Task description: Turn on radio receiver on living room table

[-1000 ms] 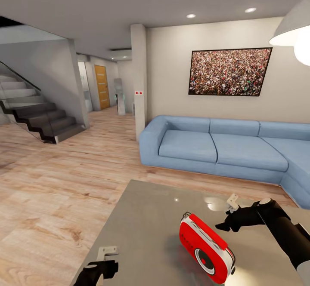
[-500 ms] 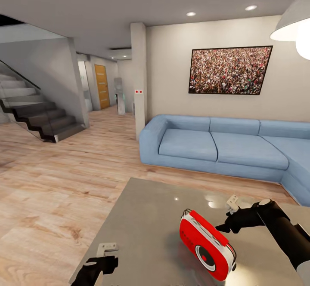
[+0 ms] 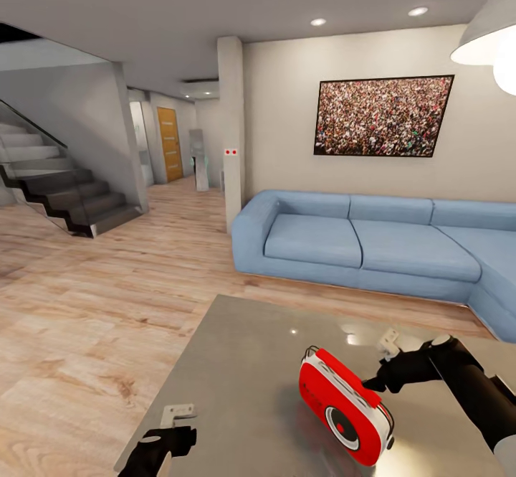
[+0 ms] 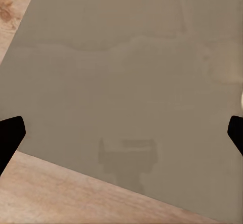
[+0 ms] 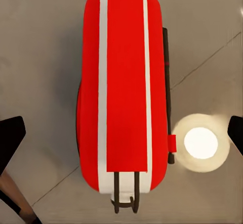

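Head view: a small red rounded radio receiver (image 3: 344, 407) with white trim stands on the glossy grey low table (image 3: 244, 362), its round dial centre red, before a light blue sectional sofa (image 3: 373, 247); the black right gripper (image 3: 378, 382) hovers just beside it, the black left gripper (image 3: 168, 440) at the table's near edge. Left wrist view: fingertips (image 4: 10, 133) spread wide over bare tabletop. Right wrist view: fingertips (image 5: 11, 133) spread wide, the radio between them, untouched.

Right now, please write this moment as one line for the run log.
right gripper: open, above red radio, no contact | radio: upright on grey table, dial centre red | left gripper: open, at table edge
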